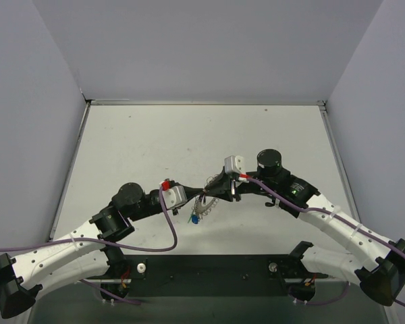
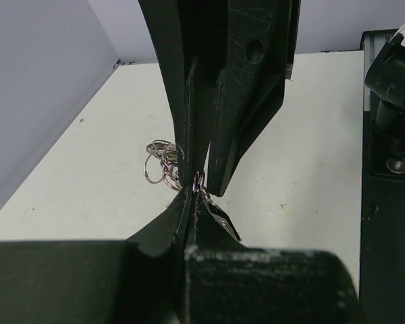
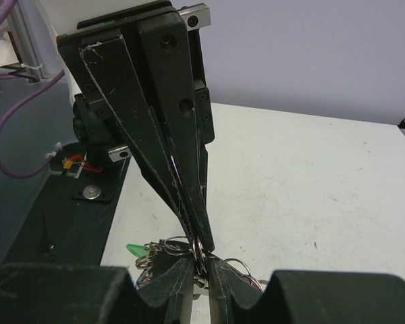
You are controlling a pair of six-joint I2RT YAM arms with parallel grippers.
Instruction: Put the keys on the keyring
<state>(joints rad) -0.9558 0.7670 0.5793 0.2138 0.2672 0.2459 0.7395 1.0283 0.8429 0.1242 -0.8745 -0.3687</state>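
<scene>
My left pincer point(image 1: 192, 196) and right pincer point(image 1: 214, 186) meet tip to tip over the middle of the worktop point(image 1: 155, 135). Each has its fingers pressed together on the thin wire of the keyring point(image 1: 206, 201). The ring hangs between the two tips, raised off the surface. In the left wrist view my right fingers point(image 2: 236, 101) come down from above onto my own tips, and a short stretch of wire shows where they meet. The wavy coils of the ring bulge out to the left of the grip.

The keys point(image 1: 196, 214) dangle under the ring in a loose bunch. I can pick out a blue key point(image 1: 194, 219) at the bottom of it from above. A green key point(image 3: 138, 250) pokes out to the left in the right wrist view. The others are too small or too hidden by my fingers to tell apart.

Both pairs of fingers crowd the ring but cover only a small part of it. Purple cables point(image 1: 169, 233) loop from each wrist back along the arms. A black base plate point(image 1: 209, 270) runs along the near edge between the arm mounts. The worktop is pale and matt, and plain grey-lilac walls point(image 1: 209, 47) close it in on three sides.
</scene>
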